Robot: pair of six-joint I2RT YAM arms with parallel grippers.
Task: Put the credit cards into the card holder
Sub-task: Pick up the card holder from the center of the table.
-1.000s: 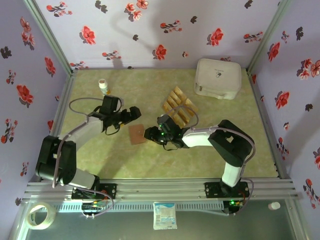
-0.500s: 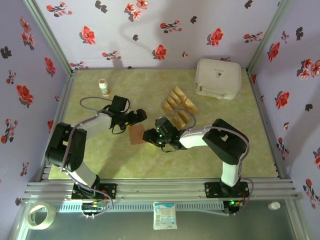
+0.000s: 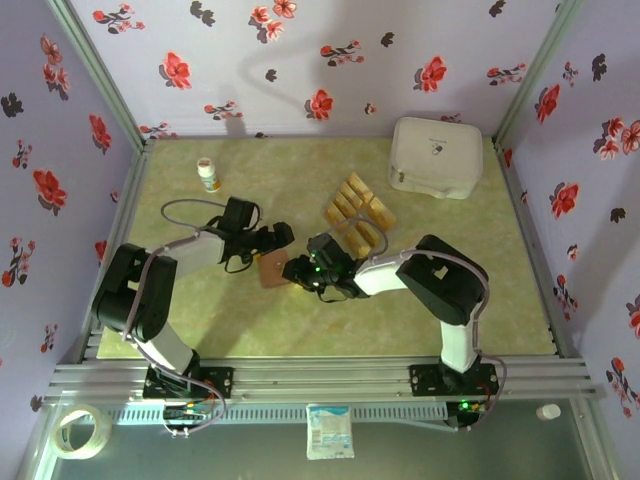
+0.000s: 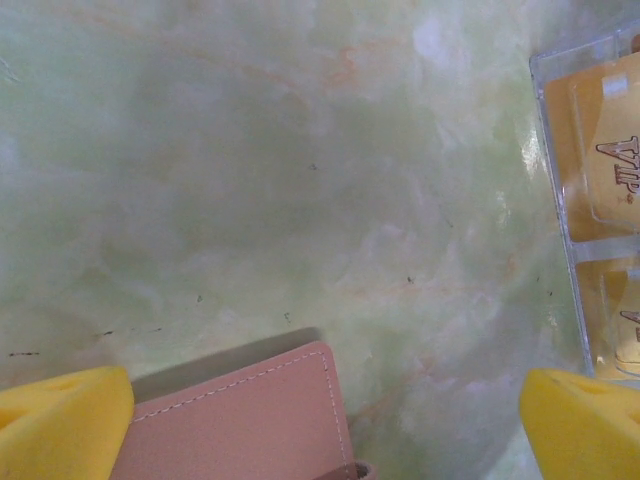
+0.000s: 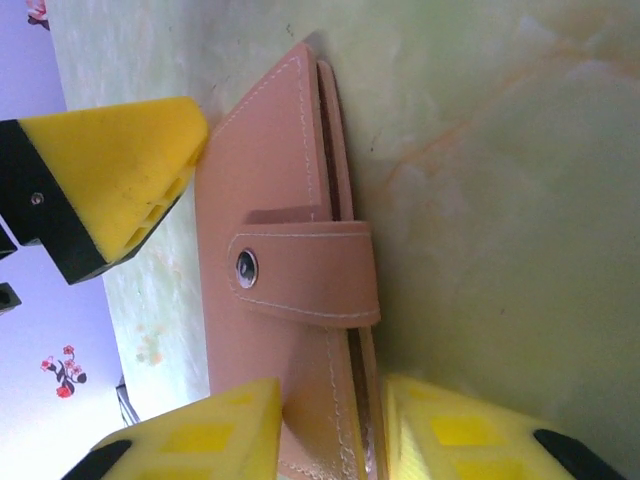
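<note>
The reddish-brown card holder (image 3: pixel 271 269) lies closed on the table, its snap strap (image 5: pixel 305 275) fastened. My right gripper (image 3: pixel 297 270) is at its right edge, closing on the card holder (image 5: pixel 270 200), with one yellow finger on its face and the other against its edge. My left gripper (image 3: pixel 279 238) hovers open just behind the card holder (image 4: pixel 240 420), a corner of which lies between its wide-apart fingertips (image 4: pixel 60 425). One left finger (image 5: pixel 110 170) touches the holder's far corner. The tan-orange credit cards (image 3: pixel 358 216) lie in rows in a clear tray to the right, and some of these cards (image 4: pixel 600 170) sit in clear sleeves.
A big white rounded box (image 3: pixel 435 157) stands at the back right. A small white bottle (image 3: pixel 208 175) stands at the back left. Flowered walls enclose the table on three sides.
My left gripper has come down and slightly right, still just behind the card holder. The right gripper has edged left onto the holder's right edge.
</note>
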